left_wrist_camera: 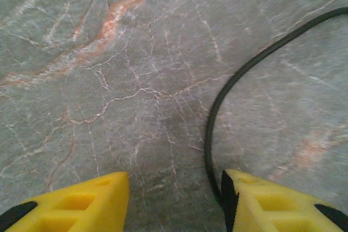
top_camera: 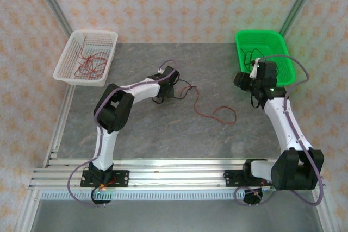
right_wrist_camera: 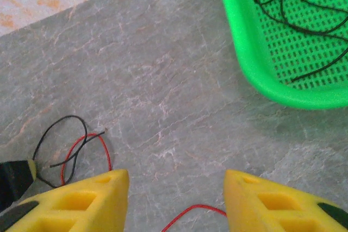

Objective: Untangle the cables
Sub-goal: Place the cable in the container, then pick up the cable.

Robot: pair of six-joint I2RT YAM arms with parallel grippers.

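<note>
Left hand partly open over the surface, gripping nothing, black cable just inside one finger. Right hand half open and empty above a red cable; more in the white basket and green basket.

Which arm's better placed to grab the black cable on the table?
Left. The black cable runs between the fingers of the left gripper, low over the table; the right gripper hangs off by the green basket.

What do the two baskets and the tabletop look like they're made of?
Green basket: probably moulded plastic, glossy, perforated floor. White basket: likely plastic too, slotted mesh walls. Tabletop: matte grey stone look with pale and orange veins; real stone or printed laminate, can't tell.
</note>
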